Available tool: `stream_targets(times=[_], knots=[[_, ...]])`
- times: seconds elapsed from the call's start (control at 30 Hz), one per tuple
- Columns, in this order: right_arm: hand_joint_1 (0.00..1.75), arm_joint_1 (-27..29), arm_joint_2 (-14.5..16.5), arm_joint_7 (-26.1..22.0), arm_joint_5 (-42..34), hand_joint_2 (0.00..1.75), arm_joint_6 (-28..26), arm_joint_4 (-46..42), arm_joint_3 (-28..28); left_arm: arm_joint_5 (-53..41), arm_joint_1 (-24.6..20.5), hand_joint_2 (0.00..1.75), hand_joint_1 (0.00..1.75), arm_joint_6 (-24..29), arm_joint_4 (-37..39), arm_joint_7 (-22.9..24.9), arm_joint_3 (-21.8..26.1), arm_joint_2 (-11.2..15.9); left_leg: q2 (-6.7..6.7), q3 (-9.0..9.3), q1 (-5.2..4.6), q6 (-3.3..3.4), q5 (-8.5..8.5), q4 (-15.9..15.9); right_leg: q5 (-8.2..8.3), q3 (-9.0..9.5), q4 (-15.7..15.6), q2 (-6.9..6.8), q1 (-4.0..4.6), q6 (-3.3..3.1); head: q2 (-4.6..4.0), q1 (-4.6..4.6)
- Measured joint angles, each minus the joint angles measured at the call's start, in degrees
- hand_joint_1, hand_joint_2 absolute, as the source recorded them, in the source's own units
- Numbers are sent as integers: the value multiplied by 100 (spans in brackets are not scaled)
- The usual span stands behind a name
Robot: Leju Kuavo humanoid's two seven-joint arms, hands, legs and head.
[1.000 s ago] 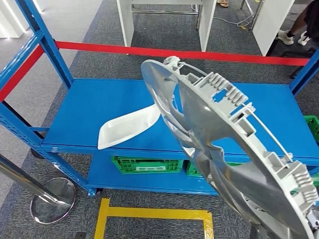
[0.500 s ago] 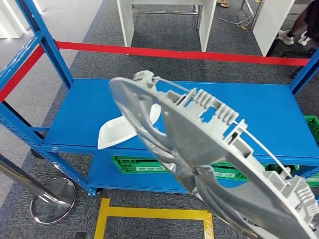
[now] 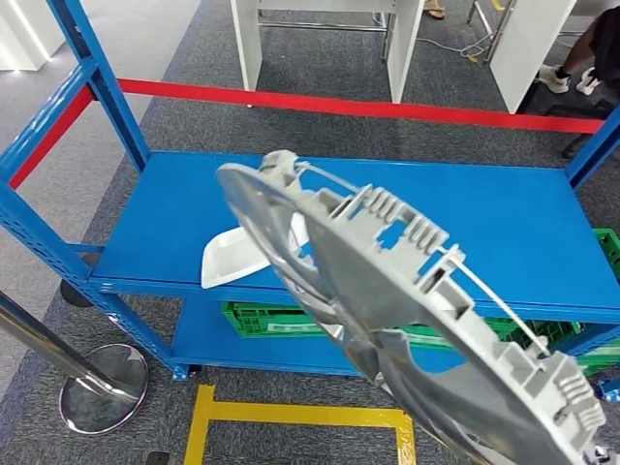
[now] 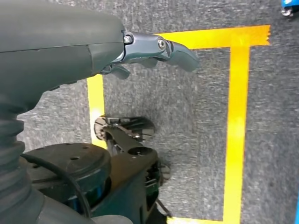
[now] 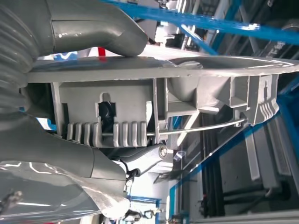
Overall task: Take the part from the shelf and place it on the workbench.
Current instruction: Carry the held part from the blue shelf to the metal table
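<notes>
A large grey plastic part (image 3: 394, 291), a ribbed ring-shaped frame with spokes, hangs tilted in front of the blue shelf (image 3: 511, 223) and fills the lower right of the head view. My right hand (image 5: 70, 32) grips its rim (image 5: 148, 112), thumb on one face and fingers (image 5: 148, 156) on the other. A white curved part (image 3: 233, 257) lies on the shelf's upper deck near the front edge, partly hidden by the grey part. My left hand (image 4: 155, 46) hangs over the carpet with its fingers stretched out, holding nothing.
Green crates (image 3: 293, 320) sit on the lower shelf. A chrome post with a round base (image 3: 103, 387) stands at the left. Yellow floor tape (image 3: 293, 417) marks a box before the shelf. White table legs (image 3: 248, 39) and a person's shoes (image 3: 563, 73) are beyond the red rail (image 3: 365, 105).
The grey part has swung left and lower, now covering more of the white part. The whole picture has shifted slightly, so the camera has moved a little.
</notes>
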Motion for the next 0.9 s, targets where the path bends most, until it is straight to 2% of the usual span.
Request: stream_targets(times=[0.03,0.07,0.1,0.13,0.17,0.2,0.23,0.37,0.4,0.43,0.5,0.53,0.57,0.6,0.67,0.7,0.73,0.8,0.87,0.9], knots=[[175,1,-2,0,41,175,-57,0,14,13,7,175,0,-20,2,17,0,0,5,10,-1,-2,-11,3,-58,-170,302,-4,-1,8,-1,-1],[175,2,-5,1,79,175,-137,0,32,21,12,175,0,-43,4,27,0,1,8,29,1,-8,-30,4,-12,-257,423,-8,-2,13,0,-2],[175,-1,-8,1,107,175,-228,0,49,26,14,175,0,-66,6,35,0,1,5,58,6,-21,-56,8,130,-242,335,-14,-3,14,0,-1],[175,-6,-11,1,126,175,-331,0,63,29,15,175,0,-86,8,39,0,-1,-1,103,14,-42,-96,15,364,-107,14,-23,-5,12,0,-1],[175,-20,-13,1,140,175,-437,1,76,32,18,175,0,-103,9,39,-1,0,-7,143,19,-73,-145,24,531,63,-336,-31,-2,7,1,1],[175,-36,-14,0,160,175,-531,-3,90,34,16,175,0,-113,13,40,-1,2,-11,168,16,-112,-200,52,630,237,-654,-34,3,-4,0,11],[175,-54,-16,0,188,175,-621,-11,106,36,14,175,0,-119,17,41,-3,3,-12,175,11,-148,-244,77,651,365,-878,-34,11,-37,-1,15],[175,-87,-56,2,312,175,-853,-47,162,43,0,175,0,-125,34,54,-25,21,2,156,9,-247,-348,137,491,454,-977,-24,29,-198,0,-36],[175,-98,-69,2,328,175,-892,-55,177,44,-5,175,0,-125,37,55,-36,27,5,107,16,-279,-428,265,472,476,-987,-34,20,-230,0,-51],[175,-112,-80,2,339,175,-919,-64,194,46,-9,175,0,-126,39,56,-46,33,7,-20,26,-314,-556,524,456,499,-996,-46,10,-259,0,-68],[175,-141,-99,-1,354,175,-952,-78,231,48,-3,175,0,-126,39,63,-65,32,9,-496,51,-368,-845,1334,425,517,-998,-61,15,-295,-1,-93],[175,-152,-110,-1,365,175,-965,-80,248,49,7,175,0,-127,39,70,-75,32,9,-742,60,-381,-918,1693,413,526,-998,-59,20,-303,-1,-93],[175,-158,-121,0,375,175,-982,-81,261,50,18,175,0,-127,40,78,-84,32,9,-912,64,-382,-875,1876,398,541,-998,-54,24,-307,0,-93],[175,-163,-130,2,383,175,-997,-81,272,51,27,175,0,-127,40,84,-91,33,9,-980,65,-369,-707,1837,383,567,-998,-48,29,-307,0,-96],[175,-175,-147,1,392,175,-1018,-83,288,52,31,175,0,-128,41,88,-97,40,9,-853,51,-301,-155,1218,349,636,-1001,-40,41,-296,0,-95],[175,-184,-155,0,392,175,-1023,-85,295,52,29,175,0,-129,43,88,-98,48,11,-752,35,-253,50,880,333,667,-1001,-39,54,-281,0,-91],[175,-193,-162,-2,392,175,-1025,-87,300,52,26,175,0,-129,46,89,-100,55,14,-668,17,-212,162,620,325,677,-1003,-38,59,-256,-1,-92],[175,-204,-170,-1,392,175,-1030,-91,304,52,25,175,0,-129,52,90,-102,63,17,-620,-14,-165,168,444,330,672,-1021,-40,56,-191,-1,-95],[175,-206,-182,2,396,175,-1033,-93,306,52,32,175,0,-131,55,91,-103,60,16,-600,-4,-133,201,351,335,660,-1042,-45,48,-120,-1,-98],[175,-206,-192,2,400,175,-1034,-95,306,52,34,175,0,-132,57,91,-103,58,17,-579,12,-110,230,300,283,629,-985,-47,49,-93,-1,-92]])
